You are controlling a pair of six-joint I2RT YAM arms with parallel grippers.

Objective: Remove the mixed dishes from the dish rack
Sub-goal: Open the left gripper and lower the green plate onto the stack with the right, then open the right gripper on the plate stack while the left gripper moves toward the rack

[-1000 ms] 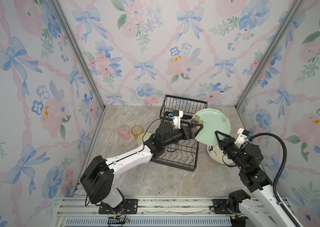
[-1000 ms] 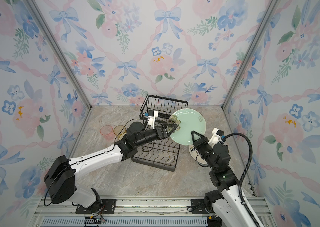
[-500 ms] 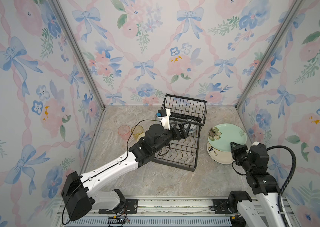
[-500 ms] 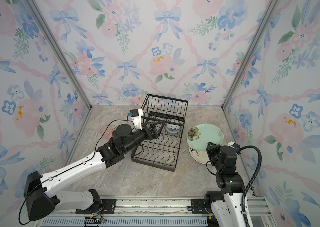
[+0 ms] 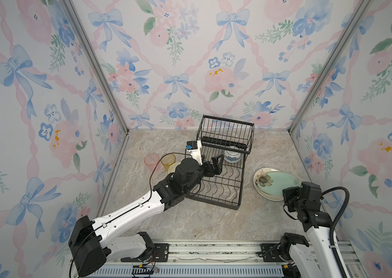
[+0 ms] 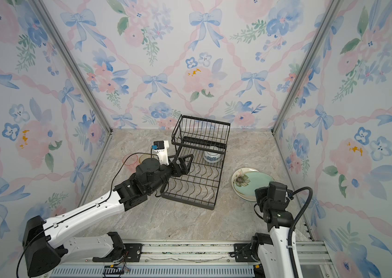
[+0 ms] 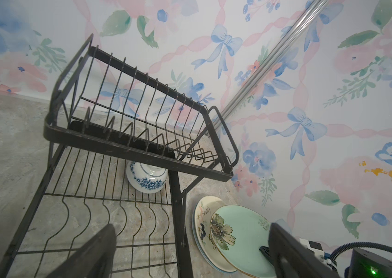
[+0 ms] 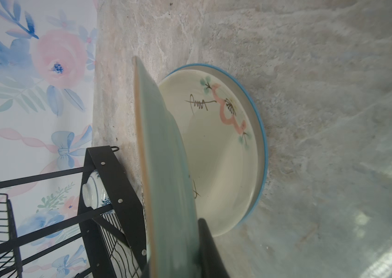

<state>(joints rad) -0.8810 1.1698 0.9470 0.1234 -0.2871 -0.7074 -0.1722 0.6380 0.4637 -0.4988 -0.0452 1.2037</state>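
In both top views, the round glazed pale green plate (image 5: 278, 183) is held above the tabletop (image 5: 190, 223) beside the black wire dish rack (image 5: 214, 204). Your left arm stretches high over its tray.

Left wrist: the left gripper (image 7: 187, 252) has its fingers spread. The raised tier (image 7: 130, 150) could snag a reach for the blue-and-white patterned bowl (image 7: 146, 178).

Right wrist: the right gripper (image 8: 185, 240) fingers pinch the plate's rim, and the plate is tilted over a cream plate (image 8: 214, 149). Releasing it at this angle risks chipping.

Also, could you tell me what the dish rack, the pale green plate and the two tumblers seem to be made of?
The dish rack looks like metal wire with a matte black coating: thin rigid rods, little shine. The pale green plate looks like glazed ceramic: smooth sheen, tan rim. The pink tumbler and yellow tumbler look like plastic, possibly glass: tinted, see-through walls.
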